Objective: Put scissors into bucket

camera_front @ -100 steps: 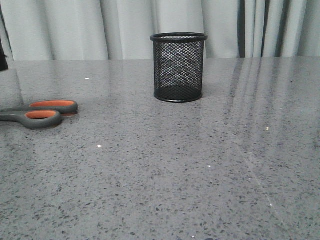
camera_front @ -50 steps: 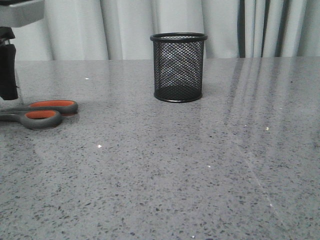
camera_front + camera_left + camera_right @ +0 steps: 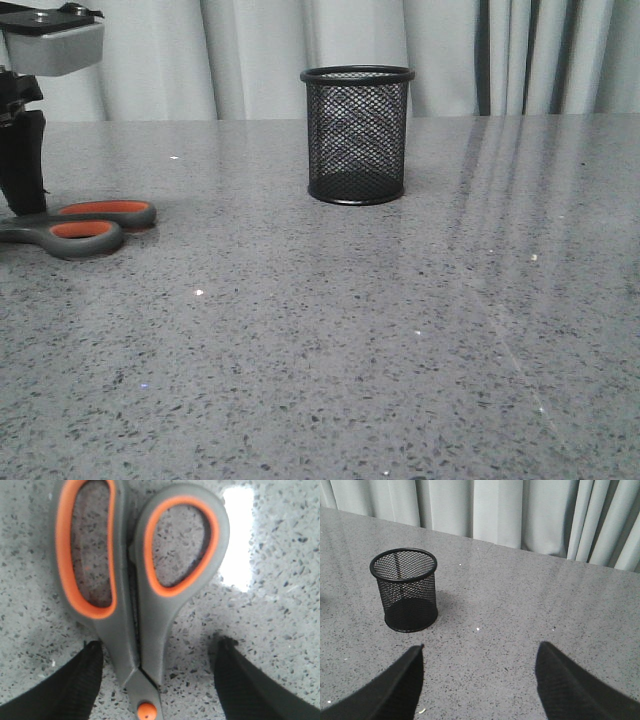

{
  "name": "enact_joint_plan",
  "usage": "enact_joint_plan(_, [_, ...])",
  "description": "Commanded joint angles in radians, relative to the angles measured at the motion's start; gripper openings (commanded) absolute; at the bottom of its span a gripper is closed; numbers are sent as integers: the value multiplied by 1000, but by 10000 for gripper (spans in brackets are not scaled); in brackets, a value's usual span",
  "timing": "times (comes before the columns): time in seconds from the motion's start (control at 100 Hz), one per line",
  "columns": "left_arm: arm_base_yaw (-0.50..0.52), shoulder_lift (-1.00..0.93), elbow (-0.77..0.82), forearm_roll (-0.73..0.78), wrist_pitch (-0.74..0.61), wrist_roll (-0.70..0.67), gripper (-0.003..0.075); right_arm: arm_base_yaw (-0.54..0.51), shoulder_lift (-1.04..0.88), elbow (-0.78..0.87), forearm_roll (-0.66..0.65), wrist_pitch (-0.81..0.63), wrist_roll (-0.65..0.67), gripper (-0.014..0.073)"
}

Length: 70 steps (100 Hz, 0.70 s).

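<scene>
The scissors (image 3: 85, 224) lie flat on the table at the far left, grey handles with orange-lined loops pointing right. My left gripper (image 3: 22, 200) hangs over them at the frame's left edge, its tips down near the table. In the left wrist view the gripper (image 3: 160, 647) is open, one finger on each side of the scissors (image 3: 145, 595) where the handles meet the orange pivot, not touching them. The bucket (image 3: 357, 135), a black wire-mesh cup, stands upright at the back centre and looks empty; it also shows in the right wrist view (image 3: 405, 590). My right gripper (image 3: 480, 650) is open and empty above bare table.
The grey speckled table (image 3: 400, 330) runs to pale curtains (image 3: 250, 50) at the back. A bright light reflection (image 3: 237, 535) lies on the table beside the scissors' handles.
My left gripper has come into the front view from the upper left and dropped down over the scissors. The scissors and the bucket have not moved.
</scene>
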Motion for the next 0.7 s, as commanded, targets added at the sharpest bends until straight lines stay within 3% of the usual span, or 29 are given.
enact_joint_plan(0.0, [2,-12,-16,-17,-47,-11,439,-1,3,-36,6,-72,-9,437])
enact_joint_plan(0.11, [7,-12,-16,-16,-40,-14,401,-1,3,-36,8,-72,-9,437])
enact_joint_plan(0.37, [28,-12,-16,1,3,-14,140,-1,3,-36,8,-70,-9,437])
enact_joint_plan(0.51, [28,-12,-17,5,3,-14,81,-1,3,-36,8,-68,-9,437])
enact_joint_plan(0.69, [28,-20,-21,5,4,-16,62,-1,3,-36,8,-58,-9,437])
